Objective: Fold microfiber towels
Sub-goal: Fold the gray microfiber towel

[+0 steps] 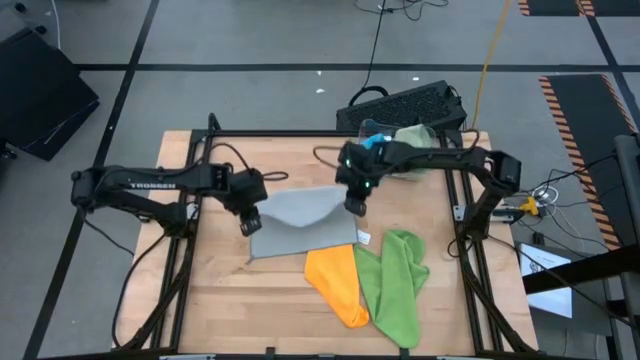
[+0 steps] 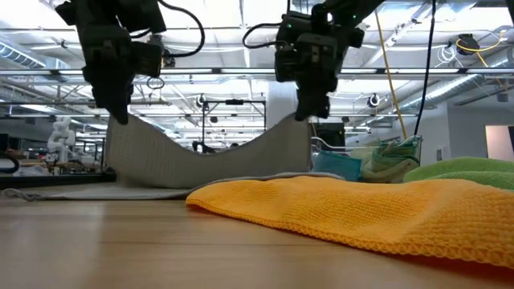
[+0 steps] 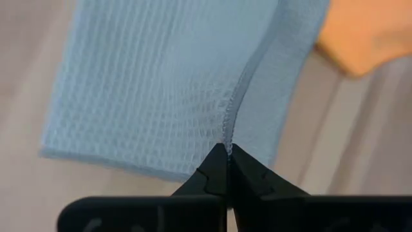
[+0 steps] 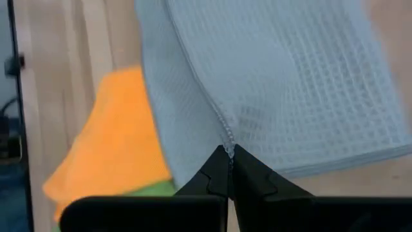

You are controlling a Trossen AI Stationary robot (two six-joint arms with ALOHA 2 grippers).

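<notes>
2 tools hold the grey towel (image 1: 300, 225) near the counter (image 1: 200, 300) centre: left tool (image 1: 249, 226) and right tool (image 1: 354, 207) each pinch 1 lifted corner. The raised edge runs between them, sagging; the rest lies below, toward the front edge.

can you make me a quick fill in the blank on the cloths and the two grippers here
1. Both grippers pinch the lifted edge of the ____ waffle-weave microfiber towel.
2. The left gripper and right gripper are both ____ on it.
3. The orange microfiber towel lies beside the lime ____ microfiber towel.
4. Between the grippers the held edge ____.

Missing words: grey; shut; green; sags
</notes>
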